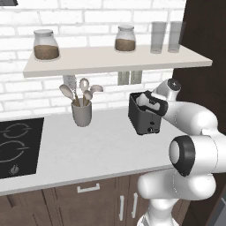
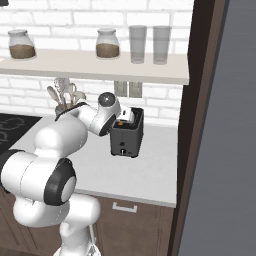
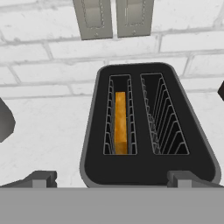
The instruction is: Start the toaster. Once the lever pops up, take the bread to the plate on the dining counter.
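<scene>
Hovering above toaster [image 3: 148, 127], tool [image 3: 111, 177] agape

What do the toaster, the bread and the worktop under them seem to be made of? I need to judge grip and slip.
Toaster: looks like matte black plastic or coated metal, an even dull sheen; thin grey wire guards, probably metal, line its slots. Bread: golden-brown with a grainy, dry look, standing in the left slot. Worktop: smooth pale speckled surface, perhaps stone or laminate; the rendering leaves it open.

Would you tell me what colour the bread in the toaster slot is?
Golden-brown; the bread shows best in the hand view, standing in the toaster's left slot.
</scene>
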